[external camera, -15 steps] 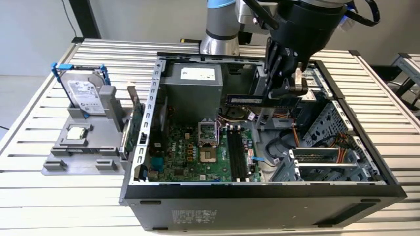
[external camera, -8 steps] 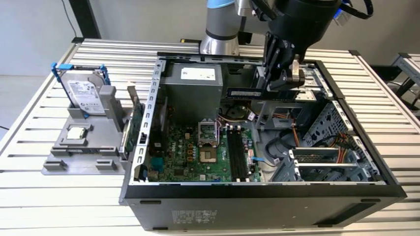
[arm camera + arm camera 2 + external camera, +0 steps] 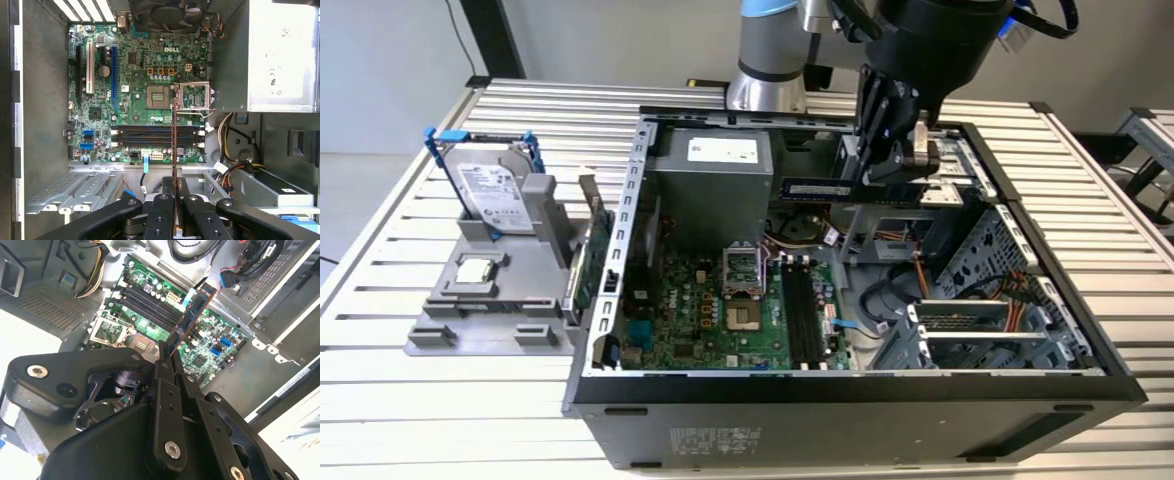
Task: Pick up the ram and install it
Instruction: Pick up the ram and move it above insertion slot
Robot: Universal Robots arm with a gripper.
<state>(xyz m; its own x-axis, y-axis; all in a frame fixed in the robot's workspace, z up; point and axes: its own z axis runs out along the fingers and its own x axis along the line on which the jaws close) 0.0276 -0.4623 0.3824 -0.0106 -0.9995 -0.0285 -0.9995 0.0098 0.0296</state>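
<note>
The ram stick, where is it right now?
The ram is pinched in the gripper, up over the open computer case, on the exterior view's right of the grey power supply, high above the motherboard.

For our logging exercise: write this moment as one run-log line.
gripper: shut on ram | ram: held above motherboard inside open case | memory slots: ram not seated
</note>
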